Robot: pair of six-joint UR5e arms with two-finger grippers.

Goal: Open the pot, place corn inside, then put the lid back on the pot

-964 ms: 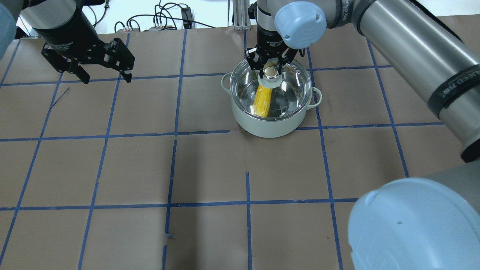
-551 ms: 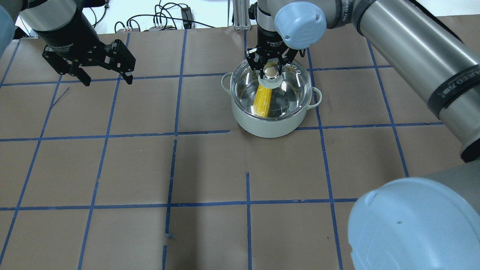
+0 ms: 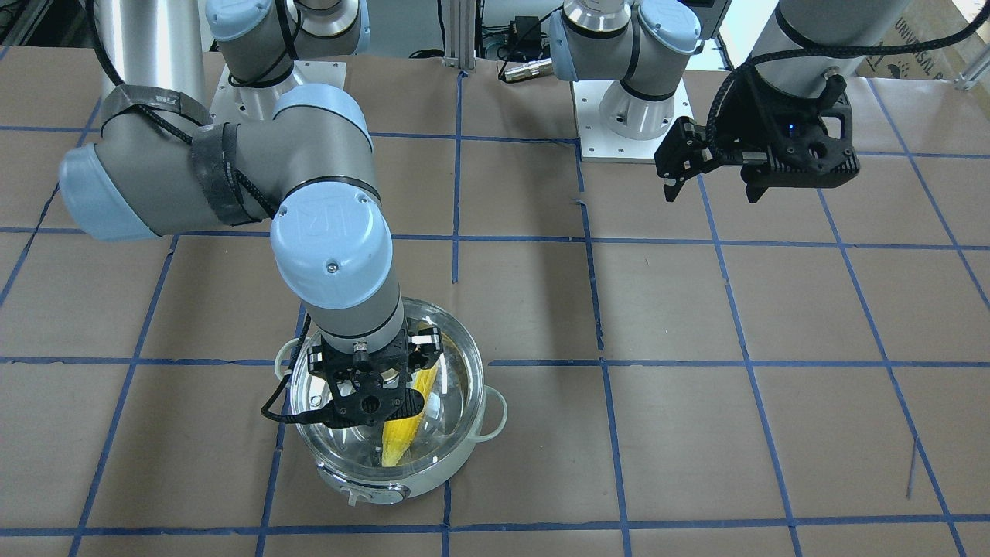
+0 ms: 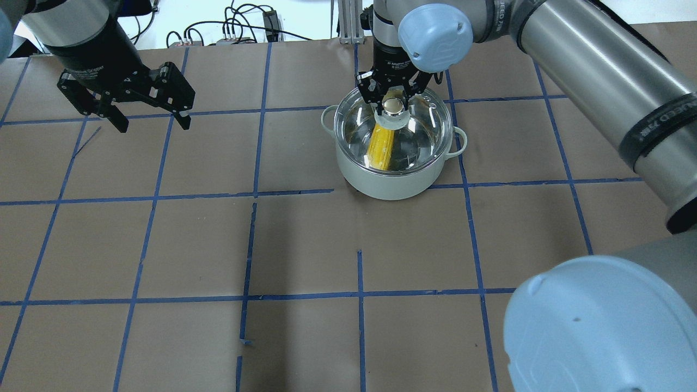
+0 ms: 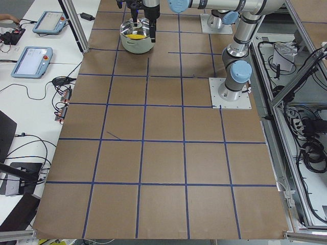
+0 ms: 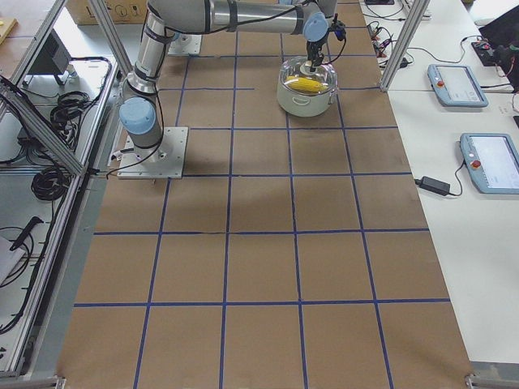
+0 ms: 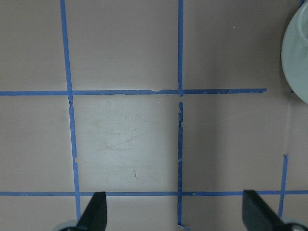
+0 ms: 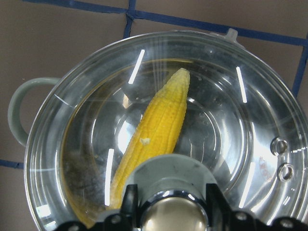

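Observation:
The pale mint pot (image 4: 389, 182) stands at the table's far middle, with the yellow corn (image 4: 381, 147) lying inside it. The clear glass lid (image 4: 425, 130) sits on the pot's rim. My right gripper (image 4: 391, 104) is above the pot, its fingers closed on either side of the lid's centre knob. In the right wrist view the corn (image 8: 154, 139) shows through the lid (image 8: 240, 125). My left gripper (image 4: 153, 124) is open and empty above the far left of the table, well apart from the pot. The pot's edge shows in the left wrist view (image 7: 298, 57).
Brown paper with blue tape lines covers the table (image 4: 305, 245). Cables and sockets (image 4: 234, 30) lie beyond the far edge. The arm bases (image 3: 630, 116) are bolted to the table. Control tablets (image 6: 478, 162) lie beside it.
My left gripper has drifted slightly towards me, still open. My right gripper stays at the lid's knob, with the lid on the pot.

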